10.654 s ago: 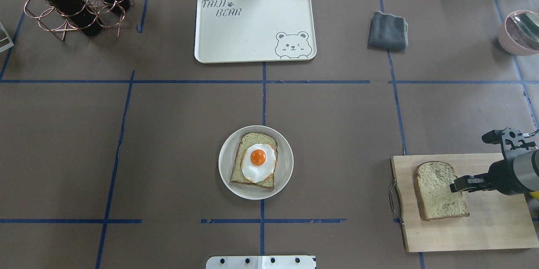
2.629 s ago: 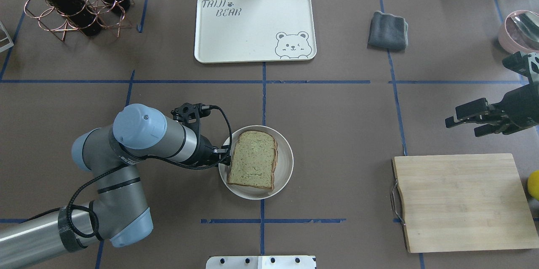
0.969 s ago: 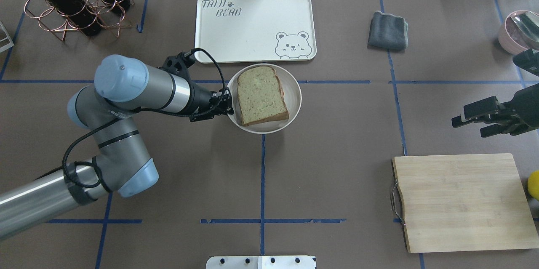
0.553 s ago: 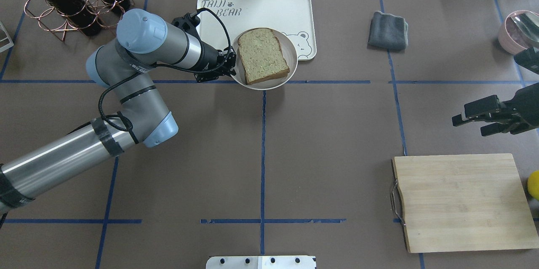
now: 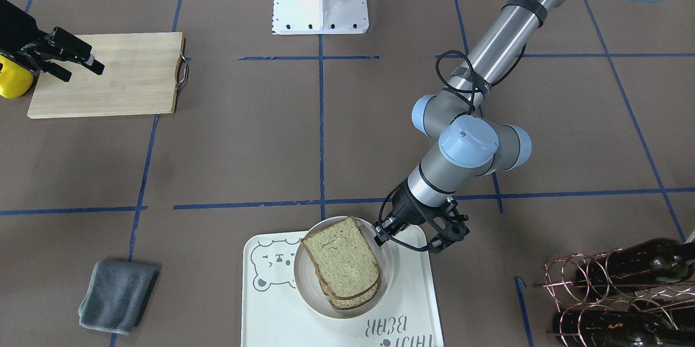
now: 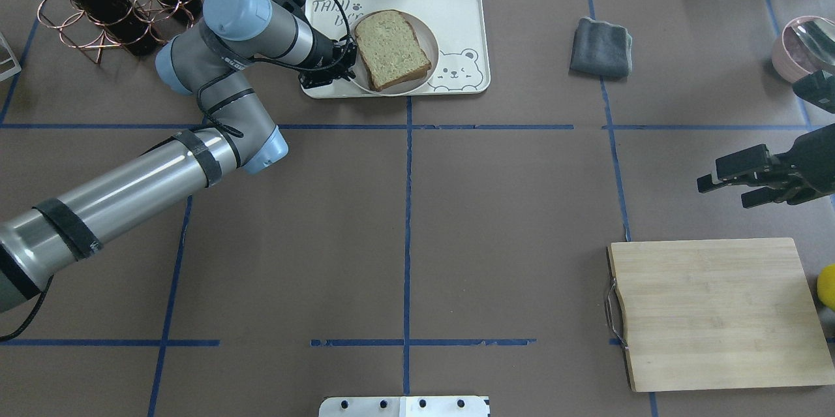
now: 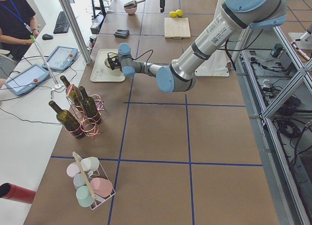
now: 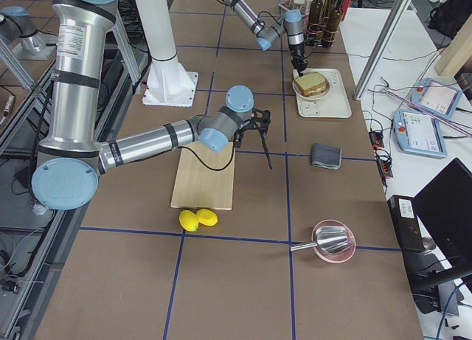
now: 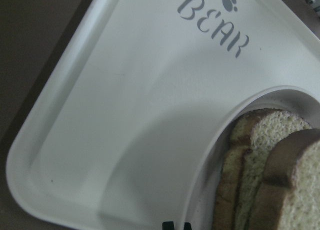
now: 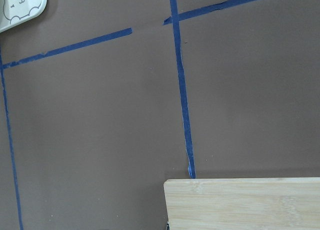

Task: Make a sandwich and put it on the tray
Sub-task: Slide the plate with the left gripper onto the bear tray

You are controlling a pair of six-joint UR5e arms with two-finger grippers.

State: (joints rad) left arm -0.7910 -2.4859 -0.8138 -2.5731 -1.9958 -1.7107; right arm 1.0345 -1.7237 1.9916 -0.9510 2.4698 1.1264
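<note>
**Set the dish down flat on the tray.**
Your left tool point(image 5: 381, 229) is clenched on the rim of the round dish point(image 5: 307, 288) carrying the sandwich point(image 5: 340, 260), over the middle of the tray point(image 5: 418, 292); whether it touches, I cannot tell. Lower it level so nothing slides, then let go. Your right tool point(image 6: 722, 193) hangs released, well apart.

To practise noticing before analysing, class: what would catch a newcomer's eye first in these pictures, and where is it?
The left arm stretches to the far edge of the table, its left tool gripping the rim of a white dish that carries the sandwich over the tray. On the robot's right lies a wooden cutting board, the open right tool hanging by it.
</note>
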